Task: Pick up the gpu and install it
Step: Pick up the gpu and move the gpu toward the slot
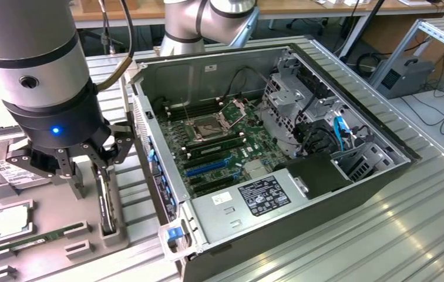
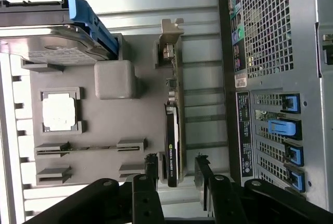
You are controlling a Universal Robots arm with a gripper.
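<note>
Gripper (image 1: pixel 88 176) is hovering with fingers (image 2: pixel 151 169) open, straddling one end of the gpu (image 2: pixel 173 125). Card is standing edge-up in the gray holder (image 2: pixel 114 125), at 9 o'clock of the case (image 1: pixel 206 73) in the exterior view. Risk: gripping this far off-centre, it could pivot or slip.

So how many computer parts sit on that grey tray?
4: the gpu stands on edge beside the case, straddled by the tool; the memory stick, the processor and the hard drive lie further from the case. Others could hide behind the arm.
</note>
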